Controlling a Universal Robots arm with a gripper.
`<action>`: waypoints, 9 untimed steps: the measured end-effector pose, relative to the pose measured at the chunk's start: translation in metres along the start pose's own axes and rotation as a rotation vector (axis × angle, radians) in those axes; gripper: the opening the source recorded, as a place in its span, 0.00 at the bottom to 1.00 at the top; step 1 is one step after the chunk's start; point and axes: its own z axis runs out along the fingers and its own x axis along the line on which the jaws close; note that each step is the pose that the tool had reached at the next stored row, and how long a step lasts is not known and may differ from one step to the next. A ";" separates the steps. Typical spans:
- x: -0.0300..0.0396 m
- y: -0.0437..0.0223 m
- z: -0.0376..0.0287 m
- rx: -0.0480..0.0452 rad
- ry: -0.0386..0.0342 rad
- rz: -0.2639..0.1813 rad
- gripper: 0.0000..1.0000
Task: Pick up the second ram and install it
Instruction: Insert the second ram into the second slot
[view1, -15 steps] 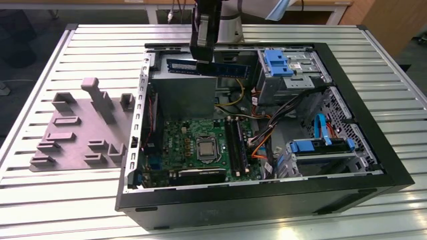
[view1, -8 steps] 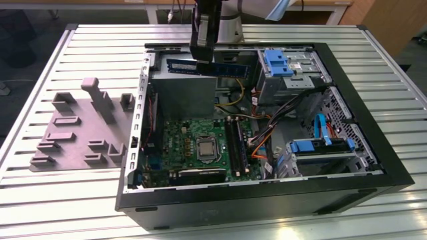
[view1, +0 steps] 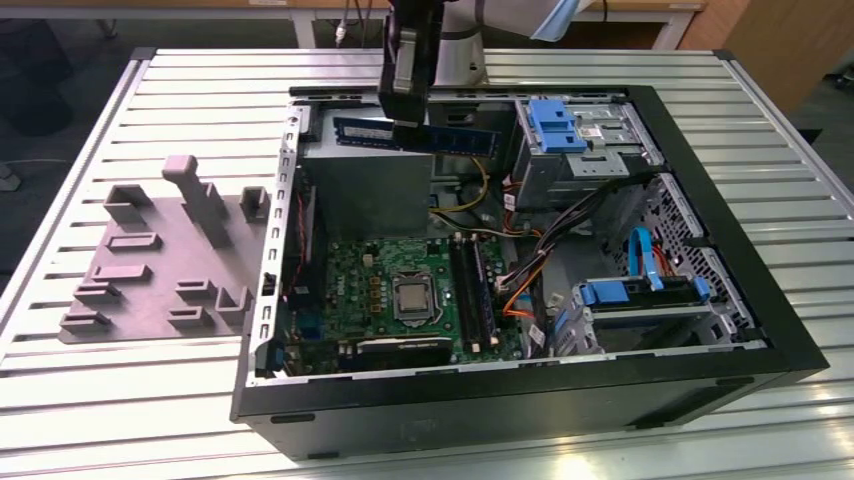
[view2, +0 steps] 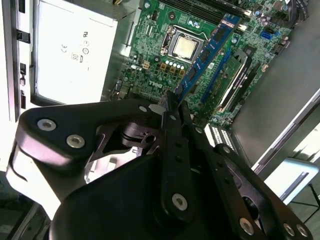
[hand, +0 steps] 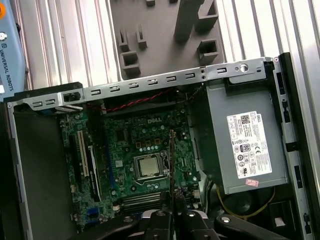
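The gripper (view2: 172, 104) pinches its fingers narrow on the second ram (view2: 205, 52), held on edge above the open computer case (view1: 534, 405) (over the power supply (view1: 360, 190), by the exterior view). Seating well probably means holding the stick parallel to the memory slots (view1: 470, 290).

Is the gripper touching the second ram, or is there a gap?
Touching. In the second wrist view the gripper is shut on the second ram.
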 end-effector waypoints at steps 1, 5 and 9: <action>0.0000 0.0000 0.0000 0.0001 -0.0002 0.003 0.14; 0.0000 0.0000 0.0001 0.0001 -0.0008 0.019 0.14; 0.0000 0.0000 0.0002 0.0003 -0.0014 0.036 0.14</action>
